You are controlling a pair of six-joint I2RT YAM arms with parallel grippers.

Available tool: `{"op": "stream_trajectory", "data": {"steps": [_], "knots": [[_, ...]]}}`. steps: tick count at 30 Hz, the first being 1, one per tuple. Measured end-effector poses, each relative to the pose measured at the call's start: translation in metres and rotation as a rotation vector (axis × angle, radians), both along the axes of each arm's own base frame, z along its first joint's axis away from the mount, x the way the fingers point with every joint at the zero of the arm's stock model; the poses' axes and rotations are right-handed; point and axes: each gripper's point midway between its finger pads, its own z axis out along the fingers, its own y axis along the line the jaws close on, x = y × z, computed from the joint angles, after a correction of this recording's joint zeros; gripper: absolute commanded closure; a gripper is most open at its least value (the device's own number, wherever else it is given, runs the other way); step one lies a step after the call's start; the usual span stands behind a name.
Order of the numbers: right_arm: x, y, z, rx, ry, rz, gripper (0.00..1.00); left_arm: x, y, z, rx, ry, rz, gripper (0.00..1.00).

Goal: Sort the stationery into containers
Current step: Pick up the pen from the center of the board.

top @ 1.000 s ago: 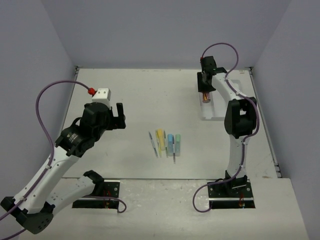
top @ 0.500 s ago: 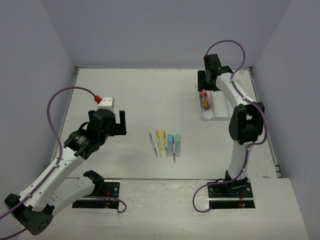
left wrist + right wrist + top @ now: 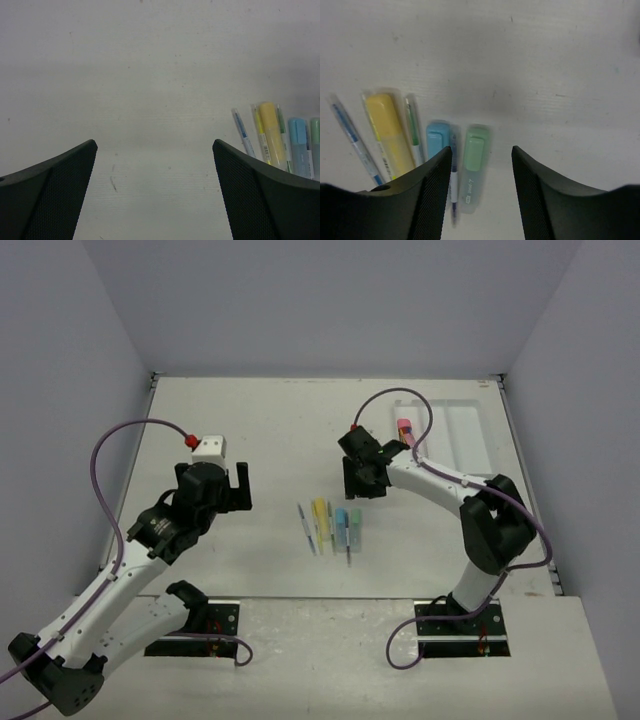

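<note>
1. Since the right gripper is hung open right over the mint-green marker with nothing held, that marker is judged to be the next pick.
2. The jaws should be dropped straight down and centred on it. A thin pen is tucked between it and the blue marker, so a sloppy close could easily drag that along too.
3. The yellow marker and three more thin pens are laid in the same row, near the middle of the table, between the arms.
4. The left gripper is spread wide too, empty, parked over bare surface to the left of the row.
5. The white tray is set at the far right. A pink-capped tube is seen at its left side, though which compartment can't be told.
6. Surface-wise, the top is matte off-white, a bit scuffed, and is boxed in by plain grey walls.
</note>
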Motion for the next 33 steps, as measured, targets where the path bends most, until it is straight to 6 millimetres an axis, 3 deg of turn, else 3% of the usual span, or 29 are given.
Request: {"op": "stream_trajectory", "data": {"steps": [4, 13, 22, 26, 33], "knots": [[-0.025, -0.005, -0.033, -0.045, 0.093, -0.031, 0.54, 0.0, -0.001, -0.001, -0.006, -0.003, -0.005, 0.0], [-0.052, 0.002, -0.054, -0.056, 0.14, -0.036, 0.58, 0.001, -0.004, -0.001, -0.013, -0.002, -0.014, 0.0], [-0.061, -0.002, -0.068, -0.064, 0.167, -0.051, 0.74, 0.001, -0.005, 0.0, -0.018, -0.005, -0.018, 0.0], [-0.061, 0.0, -0.071, -0.052, 0.172, -0.045, 0.98, 0.001, -0.005, 0.002, -0.024, -0.014, -0.018, 0.0], [-0.059, -0.008, -0.057, -0.051, 0.149, -0.035, 1.0, 0.001, -0.005, 0.003, -0.027, -0.016, -0.02, 0.0]]}}
